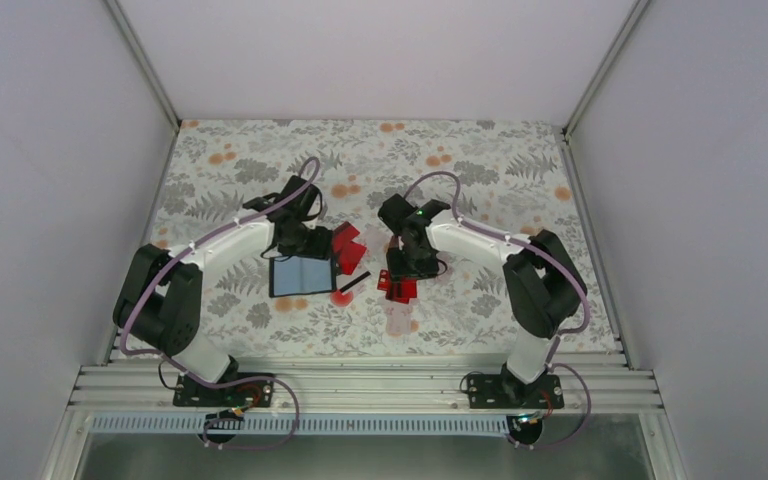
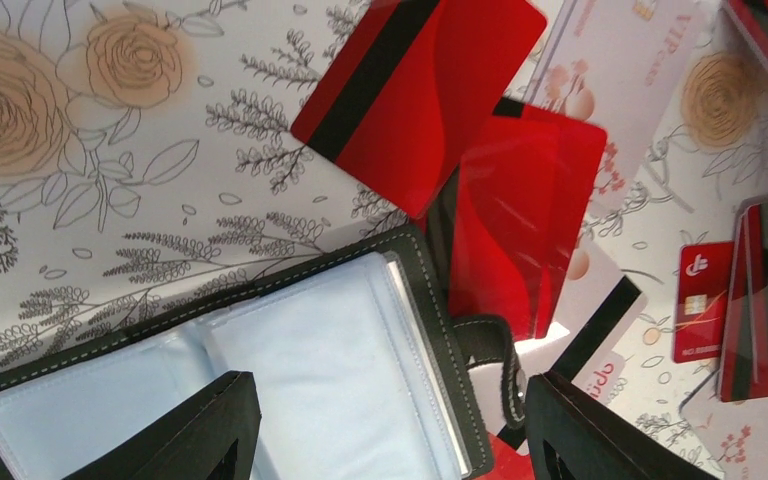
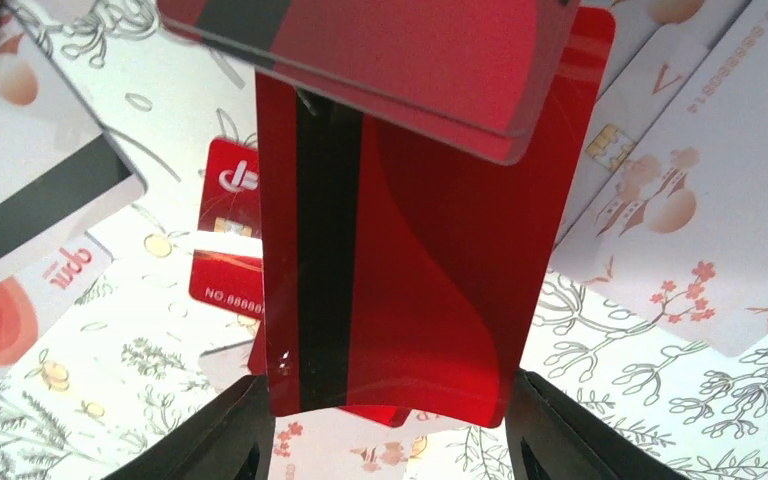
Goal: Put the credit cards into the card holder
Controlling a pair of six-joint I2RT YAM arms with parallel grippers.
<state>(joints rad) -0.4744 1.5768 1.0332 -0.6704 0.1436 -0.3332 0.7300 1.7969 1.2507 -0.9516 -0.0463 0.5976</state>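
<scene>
The right wrist view starts with the right gripper [image 3: 388, 385]. Its two black fingers [image 3: 230, 430] sit on either side of a red credit card [image 3: 410, 280] with a black stripe, and the card's lower corners are right at the finger edges. Honestly can't tell if it's pinching the card or just bracketing it. A second red card [image 3: 360, 60] is smeared out of focus across the top and cut off by the frame, so what carries it is anyone's guess.

The card holder [image 1: 299, 275] lies open on the floral tablecloth [image 1: 480, 170] in front of the left arm, with its pale blue sleeve up and a black border around it. In the left wrist view its near edge runs out of frame. The left gripper [image 2: 390, 400] hangs over it with its jaws spread wide and nothing gripped. I can't see whether the tips touch the sleeve.

More red credit cards [image 1: 347, 245] sit just past the holder's right corner, one overlapping another. The holder's black strap [image 2: 485, 350] pokes out toward them.

Further out, white cards [image 3: 680, 170] with blossom prints are half buried under the red ones. A small red chip card [image 3: 230, 185] has its number partly covered. There's also a red round spot [image 1: 341, 296] by the holder's corner.
</scene>
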